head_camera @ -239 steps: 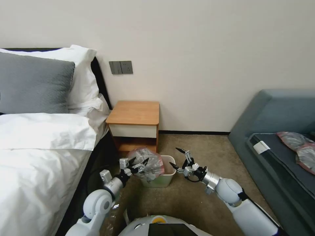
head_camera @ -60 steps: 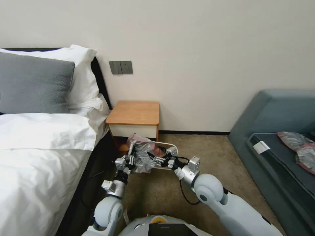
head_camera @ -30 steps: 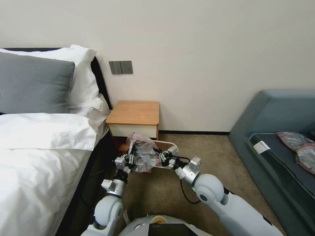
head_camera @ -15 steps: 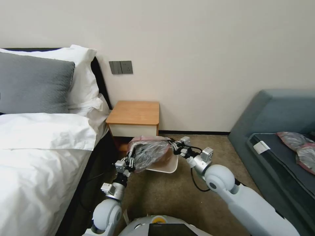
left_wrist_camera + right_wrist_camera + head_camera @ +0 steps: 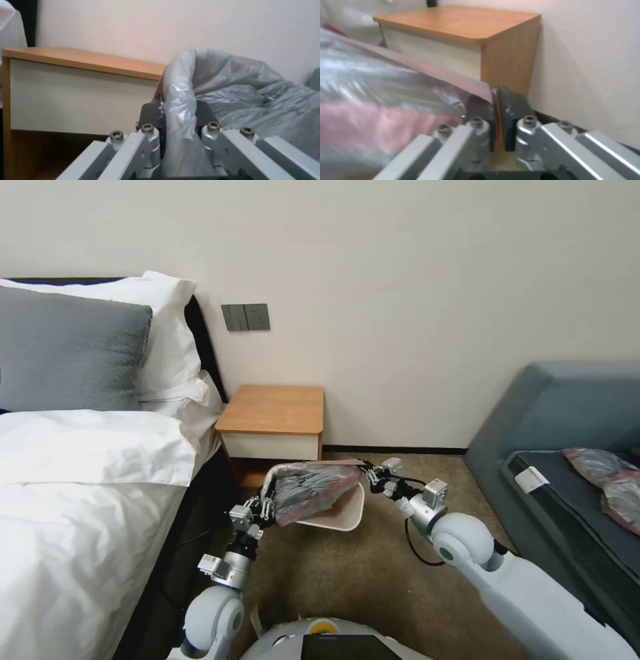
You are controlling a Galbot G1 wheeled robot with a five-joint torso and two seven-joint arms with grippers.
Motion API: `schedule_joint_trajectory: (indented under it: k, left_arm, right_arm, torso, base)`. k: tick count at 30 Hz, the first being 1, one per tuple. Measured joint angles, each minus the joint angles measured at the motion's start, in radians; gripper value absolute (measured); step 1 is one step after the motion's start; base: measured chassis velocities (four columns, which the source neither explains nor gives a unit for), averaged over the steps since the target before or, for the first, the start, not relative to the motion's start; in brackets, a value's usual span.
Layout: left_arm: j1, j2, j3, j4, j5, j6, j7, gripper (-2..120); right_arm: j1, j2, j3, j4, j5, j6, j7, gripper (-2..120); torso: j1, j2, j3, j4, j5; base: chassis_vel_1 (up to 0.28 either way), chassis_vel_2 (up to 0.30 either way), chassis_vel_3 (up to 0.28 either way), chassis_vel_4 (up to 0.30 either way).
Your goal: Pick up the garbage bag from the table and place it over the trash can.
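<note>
The garbage bag is off the surface and stretched wide between the two arms, right over the mouth of the trash can, which is held tilted above the carpet in front of the drawer. The left claw is pinched shut on the bag's near-left edge, and the right claw is clamped on the pinkish rim band (its far-right corner). The fitting step looks to be under way; next the rim likely has to be drawn down around the can's lip.
</note>
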Motion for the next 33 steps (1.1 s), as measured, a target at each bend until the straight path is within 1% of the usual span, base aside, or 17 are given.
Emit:
schedule_joint_trajectory:
  k: [2, 4, 5, 7, 9, 10, 13, 14, 17, 18, 21, 22, 25, 27, 30, 31, 33]
  left_arm:
    - [-0.005, -0.001, -0.004, 0.000, -0.009, 0.001, -0.002, 9]
    - [-0.016, -0.003, -0.013, 0.003, -0.018, 0.007, -0.008, 9]
    - [-0.016, -0.003, -0.013, 0.003, -0.018, 0.007, -0.008, 9]
    - [-0.023, -0.005, -0.020, 0.003, -0.034, 0.012, -0.011, 9]
    - [-0.025, -0.008, -0.024, 0.003, -0.049, 0.018, -0.012, 9]
    - [-0.025, -0.008, -0.024, 0.003, -0.049, 0.018, -0.012, 9]
    - [-0.039, -0.015, -0.029, 0.005, -0.070, 0.025, -0.018, 9]
    - [-0.039, -0.015, -0.029, 0.005, -0.070, 0.025, -0.018, 9]
    - [-0.060, -0.028, -0.042, 0.021, -0.093, 0.030, -0.033, 9]
    - [-0.060, -0.028, -0.042, 0.021, -0.093, 0.030, -0.033, 9]
    - [-0.067, -0.040, -0.044, 0.031, -0.099, 0.032, -0.039, 9]
    - [-0.067, -0.040, -0.044, 0.031, -0.099, 0.032, -0.039, 9]
    - [-0.071, -0.045, -0.041, 0.038, -0.100, 0.034, -0.046, 9]
    - [-0.073, -0.047, -0.040, 0.039, -0.100, 0.037, -0.049, 9]
    - [-0.082, -0.060, -0.043, 0.041, -0.099, 0.044, -0.057, 9]
    - [-0.082, -0.060, -0.043, 0.041, -0.099, 0.044, -0.057, 9]
    - [-0.084, -0.065, -0.043, 0.044, -0.098, 0.045, -0.059, 9]
  right_arm:
    - [-0.006, -0.002, 0.004, -0.002, -0.018, 0.002, -0.009, 15]
    - [-0.021, -0.008, 0.015, -0.003, -0.064, 0.006, -0.036, 25]
    - [-0.021, -0.008, 0.015, -0.003, -0.064, 0.006, -0.036, 25]
    - [-0.029, -0.013, 0.024, 0.000, -0.088, 0.005, -0.054, 36]
    - [-0.031, -0.018, 0.030, -0.003, -0.097, 0.005, -0.058, 43]
    - [-0.031, -0.018, 0.030, -0.003, -0.097, 0.005, -0.058, 43]
    - [-0.037, -0.024, 0.040, -0.003, -0.098, 0.004, -0.058, 57]
    - [-0.037, -0.024, 0.040, -0.003, -0.098, 0.004, -0.058, 57]
    - [-0.052, -0.022, 0.048, 0.022, -0.126, -0.002, -0.046, 74]
    - [-0.052, -0.022, 0.048, 0.022, -0.126, -0.002, -0.046, 74]
    - [-0.062, 0.003, 0.048, 0.061, -0.214, 0.008, 0.004, 88]
    - [-0.062, 0.003, 0.048, 0.061, -0.214, 0.008, 0.004, 88]
    - [-0.075, 0.031, 0.052, 0.102, -0.302, 0.014, 0.031, 98]
    - [-0.079, 0.036, 0.053, 0.114, -0.318, 0.006, 0.034, 99]
    - [-0.118, 0.069, 0.072, 0.156, -0.437, -0.024, 0.052, 100]
    - [-0.118, 0.069, 0.072, 0.156, -0.437, -0.024, 0.052, 100]
    - [-0.158, 0.108, 0.102, 0.201, -0.516, -0.044, 0.085, 100]
  torso:
    - [0.000, 0.000, 0.000, 0.0000, 0.0000]
    - [0.000, 0.000, 0.000, 0.0000, 0.0000]
    - [0.000, 0.000, 0.000, 0.0000, 0.0000]
    - [0.000, 0.000, 0.000, 0.0000, 0.0000]
    - [0.000, 0.000, 0.000, 0.0001, -0.0001]
    - [0.000, 0.000, 0.000, 0.0001, -0.0001]
    - [0.000, 0.000, 0.000, 0.0001, -0.0001]
    - [0.000, 0.000, 0.000, 0.0001, -0.0001]
    - [0.000, 0.000, 0.000, 0.0001, -0.0003]
    - [0.000, 0.000, 0.000, 0.0001, -0.0003]
    - [0.000, 0.000, 0.000, 0.0000, -0.0002]
    - [0.000, 0.000, 0.000, 0.0000, -0.0002]
    - [0.000, 0.000, 0.000, 0.0001, -0.0002]
    - [0.000, 0.000, 0.000, 0.0001, -0.0002]
    - [0.000, 0.000, 0.000, 0.0001, -0.0001]
    - [0.000, 0.000, 0.000, 0.0001, -0.0001]
    - [0.000, 0.000, 0.000, -0.0002, 0.0000]
  base:
    - [0.000, 0.000, 0.000, 0.000]
    - [0.000, 0.000, 0.000, 0.000]
    - [0.000, 0.000, 0.000, 0.000]
    - [0.000, 0.000, 0.000, 0.000]
    - [0.000, 0.000, 0.000, 0.000]
    - [0.000, 0.000, 0.000, 0.000]
    - [0.000, 0.000, 0.000, 0.000]
    - [0.000, 0.000, 0.000, 0.000]
    - [0.000, 0.000, 0.000, 0.000]
    - [0.000, 0.000, 0.000, 0.000]
    - [0.000, 0.000, 0.000, 0.000]
    - [0.000, 0.000, 0.000, 0.000]
    - [0.000, 0.000, 0.000, 0.000]
    - [0.000, 0.000, 0.000, 0.000]
    - [0.000, 0.000, 0.000, 0.000]
    - [0.000, 0.000, 0.000, 0.000]
    - [0.000, 0.000, 0.000, 0.000]
